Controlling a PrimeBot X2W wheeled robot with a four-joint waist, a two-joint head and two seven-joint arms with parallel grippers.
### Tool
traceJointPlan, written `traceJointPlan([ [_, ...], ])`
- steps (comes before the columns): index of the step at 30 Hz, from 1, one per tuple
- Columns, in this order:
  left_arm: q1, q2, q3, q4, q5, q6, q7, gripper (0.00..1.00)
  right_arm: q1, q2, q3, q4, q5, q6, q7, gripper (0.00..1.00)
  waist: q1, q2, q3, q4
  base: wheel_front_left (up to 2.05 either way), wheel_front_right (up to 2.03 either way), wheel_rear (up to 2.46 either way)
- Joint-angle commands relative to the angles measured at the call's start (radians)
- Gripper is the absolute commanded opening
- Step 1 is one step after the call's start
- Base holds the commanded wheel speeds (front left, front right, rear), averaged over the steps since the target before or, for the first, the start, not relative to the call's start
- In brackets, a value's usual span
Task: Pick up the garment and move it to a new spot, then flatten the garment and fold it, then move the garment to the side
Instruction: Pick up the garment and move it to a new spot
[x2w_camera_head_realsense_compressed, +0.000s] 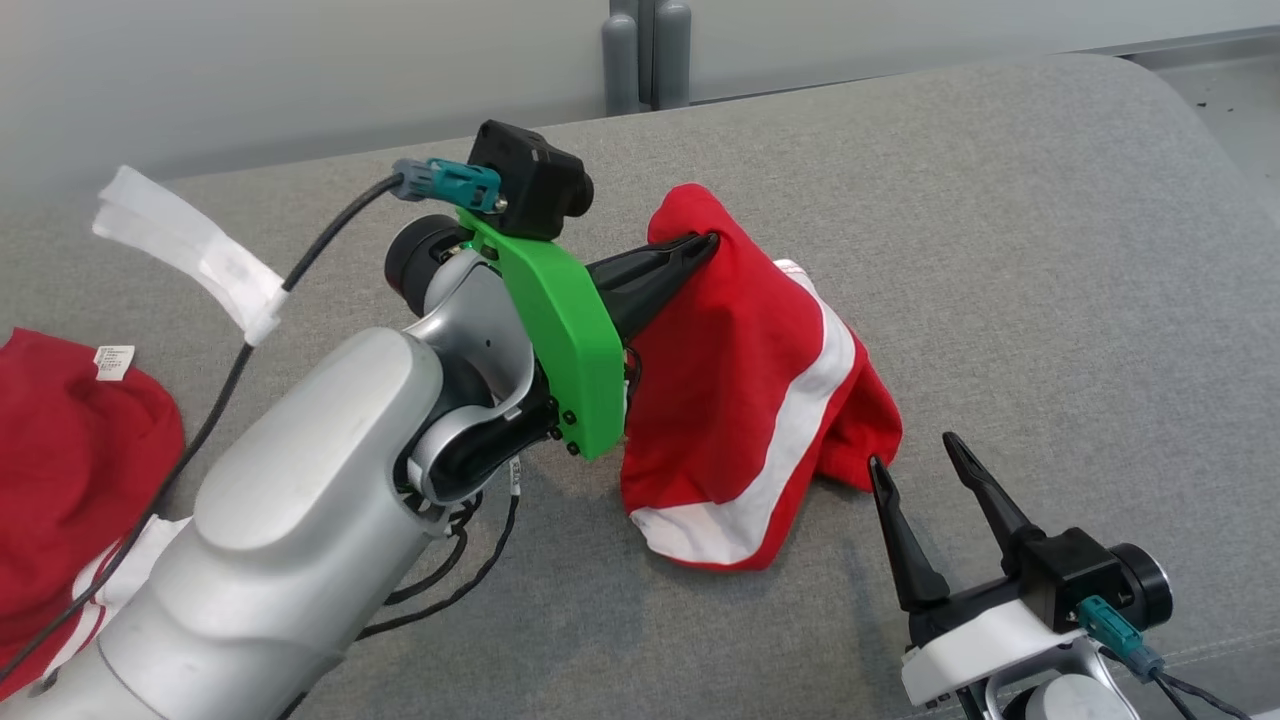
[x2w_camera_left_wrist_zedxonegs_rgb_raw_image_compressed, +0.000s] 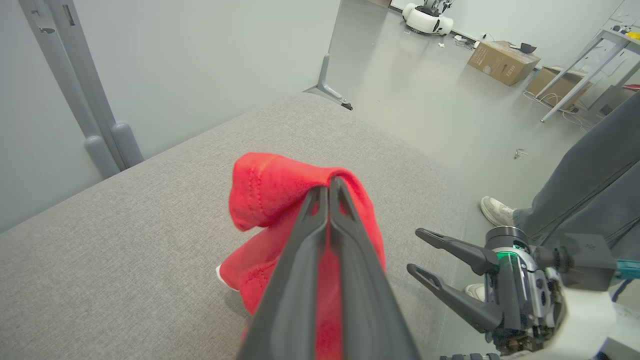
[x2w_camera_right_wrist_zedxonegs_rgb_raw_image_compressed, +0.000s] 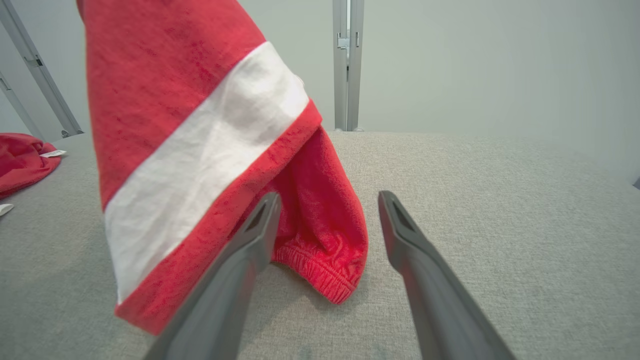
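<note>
The garment (x2w_camera_head_realsense_compressed: 740, 400) is red with a broad white stripe and hangs in a bunch over the grey padded table (x2w_camera_head_realsense_compressed: 1000, 250), its lower folds touching the surface. My left gripper (x2w_camera_head_realsense_compressed: 705, 243) is shut on the garment's top fold and holds it up. The left wrist view has the closed fingers (x2w_camera_left_wrist_zedxonegs_rgb_raw_image_compressed: 327, 187) pinching red cloth (x2w_camera_left_wrist_zedxonegs_rgb_raw_image_compressed: 270, 190). To the garment's lower right, my right gripper (x2w_camera_head_realsense_compressed: 910, 450) stands open and apart from the cloth. In the right wrist view an elastic cuff (x2w_camera_right_wrist_zedxonegs_rgb_raw_image_compressed: 320, 265) hangs just ahead of the spread gripper (x2w_camera_right_wrist_zedxonegs_rgb_raw_image_compressed: 327, 200).
A second red garment (x2w_camera_head_realsense_compressed: 70, 460) with a white tag lies at the table's left edge. A person's trouser leg (x2w_camera_left_wrist_zedxonegs_rgb_raw_image_compressed: 590, 190) and shoe (x2w_camera_left_wrist_zedxonegs_rgb_raw_image_compressed: 495, 210) stand beside the table's right side. Grey posts (x2w_camera_head_realsense_compressed: 645, 55) rise behind the far edge.
</note>
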Motion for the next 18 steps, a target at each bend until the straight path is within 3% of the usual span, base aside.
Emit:
traceJointPlan([
  [1, -0.016, -0.026, -0.023, 0.047, 0.046, -0.004, -0.039, 0.0, -0.015, 0.001, 0.007, -0.006, 0.002, 0.0, -0.003, 1.0, 0.0001, 0.0, 0.013, -0.005, 0.0, 0.0, 0.0],
  [7, -0.087, -0.107, -0.089, 0.216, 0.115, -0.008, -0.157, 0.0, -0.044, 0.0, 0.031, -0.009, 0.004, 0.0, -0.003, 1.0, 0.0001, 0.0, 0.064, -0.043, 0.0, 0.0, 0.0],
  [17, -0.185, -0.115, -0.232, 0.437, 0.111, -0.008, -0.371, 0.0, -0.059, 0.002, 0.04, -0.003, 0.038, 0.0, -0.003, 1.0, 0.0001, 0.0, 0.118, -0.132, 0.0, 0.0, 0.0],
  [18, -0.19, -0.11, -0.247, 0.472, 0.119, -0.008, -0.389, 0.22, -0.06, 0.001, 0.041, -0.004, 0.042, 0.0, -0.003, 1.0, 0.0001, 0.0, 0.121, -0.139, 0.0, 0.0, 0.0],
])
